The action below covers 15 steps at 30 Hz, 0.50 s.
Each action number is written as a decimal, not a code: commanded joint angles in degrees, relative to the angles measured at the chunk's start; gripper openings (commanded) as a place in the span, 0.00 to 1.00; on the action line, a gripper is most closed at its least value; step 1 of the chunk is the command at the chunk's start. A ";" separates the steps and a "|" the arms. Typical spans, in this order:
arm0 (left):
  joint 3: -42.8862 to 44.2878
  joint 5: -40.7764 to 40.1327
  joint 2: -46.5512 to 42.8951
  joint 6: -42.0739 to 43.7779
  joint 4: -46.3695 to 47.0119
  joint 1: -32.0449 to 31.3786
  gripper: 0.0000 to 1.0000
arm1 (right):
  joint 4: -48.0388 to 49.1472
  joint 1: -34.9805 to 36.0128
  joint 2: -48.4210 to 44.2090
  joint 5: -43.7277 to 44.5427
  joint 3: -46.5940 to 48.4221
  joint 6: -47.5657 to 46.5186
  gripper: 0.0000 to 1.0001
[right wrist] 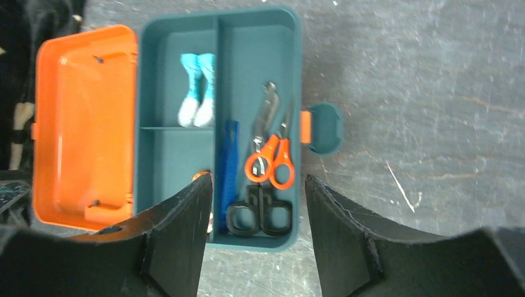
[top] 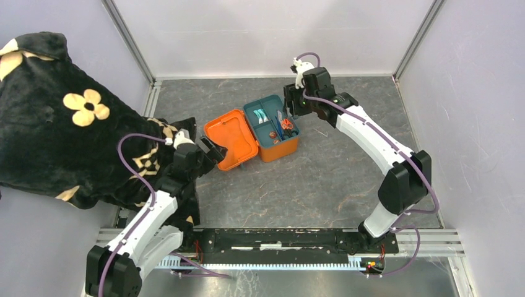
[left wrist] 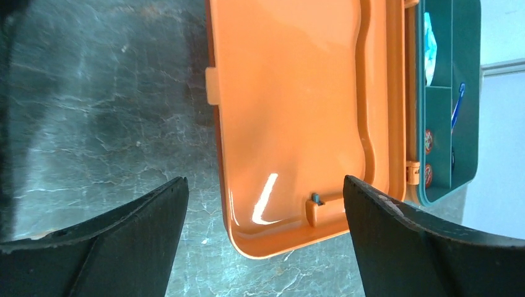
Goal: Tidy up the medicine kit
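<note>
The medicine kit (top: 280, 150) lies open mid-table, its orange lid (top: 234, 135) flipped flat to the left. A teal compartment tray (right wrist: 254, 37) sits in its base. The tray holds orange-handled scissors (right wrist: 270, 162), black-handled scissors (right wrist: 259, 213), a blue tool (right wrist: 229, 154) and a teal-and-white packet (right wrist: 197, 90). The teal latch (right wrist: 326, 128) hangs off the right side. My left gripper (top: 212, 150) is open and empty at the lid's near-left corner; in its wrist view (left wrist: 265, 182) the jaws straddle the lid (left wrist: 291, 105). My right gripper (top: 296, 102) (right wrist: 257, 179) is open and empty above the tray's scissors end.
A black plush cloth with yellow flowers (top: 56, 124) covers the left side and reaches the left arm. Grey walls and metal posts enclose the marbled table. A metal rail (top: 278, 241) runs along the near edge.
</note>
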 commanded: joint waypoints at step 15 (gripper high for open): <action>-15.52 10.66 6.56 -9.06 39.59 0.92 1.00 | 8.20 -6.05 -8.25 -4.07 -12.72 3.12 0.65</action>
